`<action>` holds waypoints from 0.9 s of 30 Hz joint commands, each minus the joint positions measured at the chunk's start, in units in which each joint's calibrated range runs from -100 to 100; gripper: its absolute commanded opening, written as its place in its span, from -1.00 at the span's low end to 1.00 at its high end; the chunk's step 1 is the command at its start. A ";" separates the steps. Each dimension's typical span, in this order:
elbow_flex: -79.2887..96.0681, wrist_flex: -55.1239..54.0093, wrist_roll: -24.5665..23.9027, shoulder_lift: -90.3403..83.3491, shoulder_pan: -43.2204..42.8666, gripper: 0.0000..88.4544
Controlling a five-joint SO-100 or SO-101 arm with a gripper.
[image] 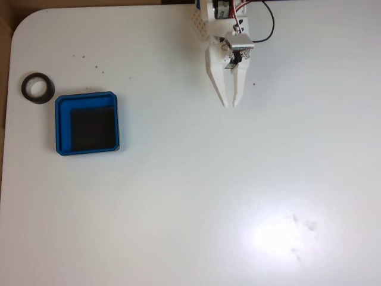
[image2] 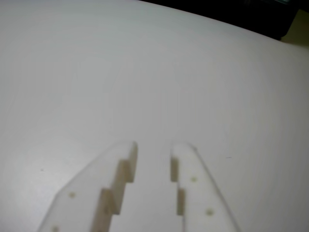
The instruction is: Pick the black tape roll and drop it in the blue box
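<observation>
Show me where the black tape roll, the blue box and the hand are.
black tape roll [image: 27,95], fixed view, lower left of its black ring
blue box [image: 63,103], fixed view, upper left rim
hand [image: 230,105], fixed view, midway between fingertips

White table w/ small dark specks, glare patch.

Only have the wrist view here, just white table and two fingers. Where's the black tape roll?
Observer: In the fixed view the black tape roll lies near the table's left edge, far left of the gripper.
Operator: And the blue box?
Observer: The blue box sits just below and right of the roll, apart from it.
Operator: Anything in the box?
Observer: No, just its black floor showing.
Operator: Gripper holding anything?
Observer: No, nothing between the fingers; they are slightly parted above bare table.
</observation>
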 commanded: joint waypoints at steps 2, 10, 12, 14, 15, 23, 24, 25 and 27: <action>0.72 0.00 0.26 -0.44 0.01 -0.98; 0.72 0.00 0.26 -0.44 0.01 -0.98; 0.72 0.00 0.26 -0.44 0.01 -0.98; 0.72 0.00 0.26 -0.44 0.01 -0.98; 0.72 0.00 0.26 -0.44 0.01 -0.98; 0.72 0.00 0.00 -0.44 0.70 -0.98; 0.72 0.00 0.00 -0.44 1.28 -0.98; 0.72 0.00 0.00 -0.44 2.26 -0.98; 0.72 0.00 0.00 -0.44 4.80 -0.98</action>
